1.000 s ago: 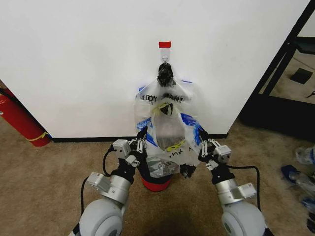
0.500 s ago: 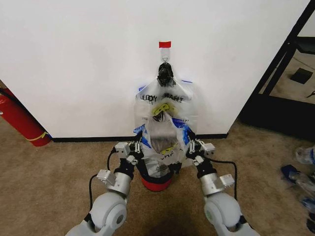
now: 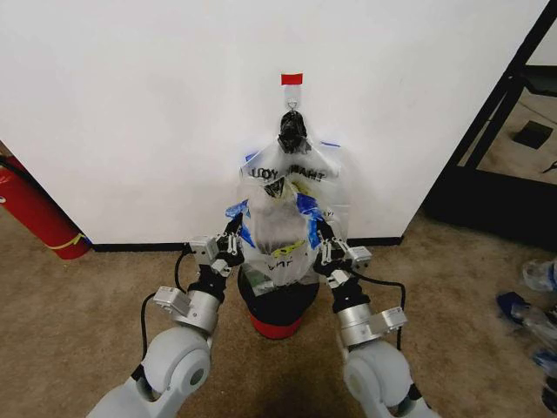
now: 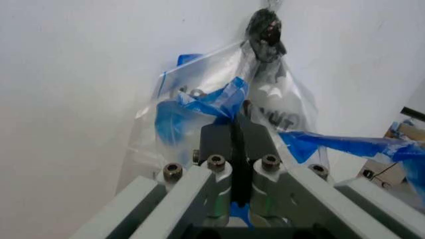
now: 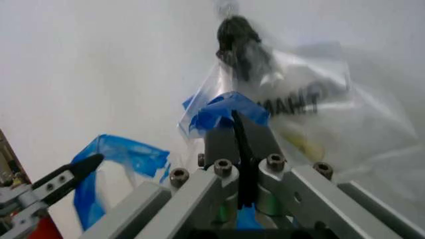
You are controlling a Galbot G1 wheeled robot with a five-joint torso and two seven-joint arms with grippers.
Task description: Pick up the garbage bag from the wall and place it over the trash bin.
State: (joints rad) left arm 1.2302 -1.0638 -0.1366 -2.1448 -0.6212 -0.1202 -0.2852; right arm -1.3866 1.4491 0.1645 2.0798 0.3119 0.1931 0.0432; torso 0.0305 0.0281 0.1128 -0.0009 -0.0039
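Observation:
The garbage bag (image 3: 277, 237), clear with blue handles and a yellow print, hangs stretched between my two grippers, just above the trash bin (image 3: 280, 300), a black bin with a red base. My left gripper (image 3: 233, 237) is shut on one blue handle (image 4: 214, 102), and my right gripper (image 3: 318, 240) is shut on the other handle (image 5: 226, 110). Both are close to the white wall (image 3: 130, 104). The bag does not yet cover the bin's rim.
Behind the held bag, a bunch of matching bags (image 3: 296, 174) hangs from a black knot (image 3: 291, 131) under a red tape strip (image 3: 291, 79). A red fire extinguisher (image 3: 35, 213) leans at the left. A dark doorway frame (image 3: 496, 113) is at the right. Brown carpet surrounds the bin.
Both grippers have moved slightly down, toward the wall and closer together, carrying the bag lower above the bin.

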